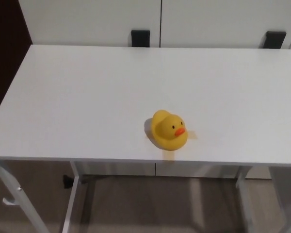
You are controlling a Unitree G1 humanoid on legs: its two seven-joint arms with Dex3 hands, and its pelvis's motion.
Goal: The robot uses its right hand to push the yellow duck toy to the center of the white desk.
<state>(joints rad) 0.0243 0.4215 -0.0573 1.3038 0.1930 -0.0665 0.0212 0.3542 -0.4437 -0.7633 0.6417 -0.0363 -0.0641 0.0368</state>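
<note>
Yellow duck toy [169, 130] sits upright near the white counter's [87, 97] 6 o'clock edge, beak toward 4 o'clock. Neither hand is visible; finger state cannot be determined.

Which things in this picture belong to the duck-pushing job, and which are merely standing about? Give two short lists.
Belong to the job:
yellow duck toy, near the front edge
white desk
No robot hand is in view.

Merely standing about:
white cabinets behind the desk
two black brackets at the desk's far edge
</note>
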